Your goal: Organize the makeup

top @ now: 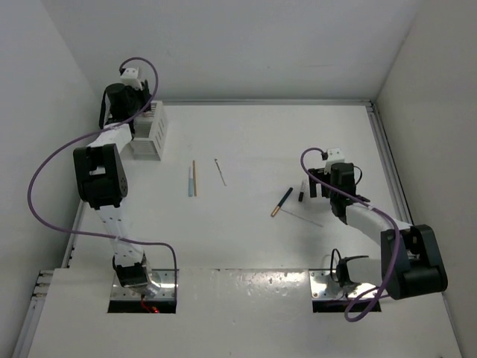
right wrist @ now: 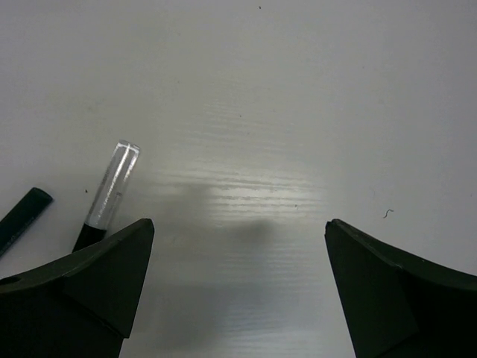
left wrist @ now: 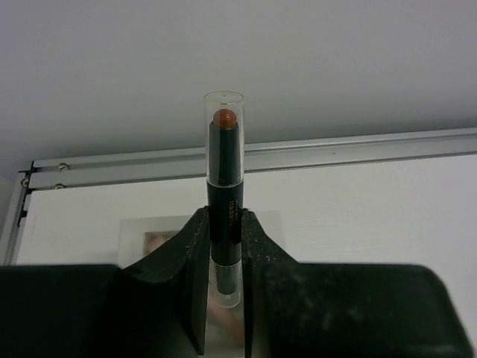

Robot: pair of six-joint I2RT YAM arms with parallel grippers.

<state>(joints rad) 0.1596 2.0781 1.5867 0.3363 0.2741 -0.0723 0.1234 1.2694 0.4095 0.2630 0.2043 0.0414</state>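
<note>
My left gripper point(left wrist: 225, 224) is shut on a black makeup stick point(left wrist: 224, 175) with an orange-brown tip under a clear cap, held upright. In the top view that gripper point(top: 141, 112) hangs over the white slotted rack point(top: 153, 134) at the back left. A pale blue stick point(top: 191, 181), a tan stick point(top: 194, 177) and a thin silvery stick point(top: 220, 171) lie mid-table. A black stick with a copper tip point(top: 282, 201) lies right of centre. My right gripper point(top: 319, 186) is open just above the table, beside a black stick with a clear cap point(right wrist: 112, 190). Nothing is between its jaws point(right wrist: 238, 227).
An aluminium rail point(left wrist: 335, 153) runs along the table's back edge, with white walls behind and on both sides. A second dark stick end point(right wrist: 22, 216) shows at the left edge of the right wrist view. Purple cables loop off both arms.
</note>
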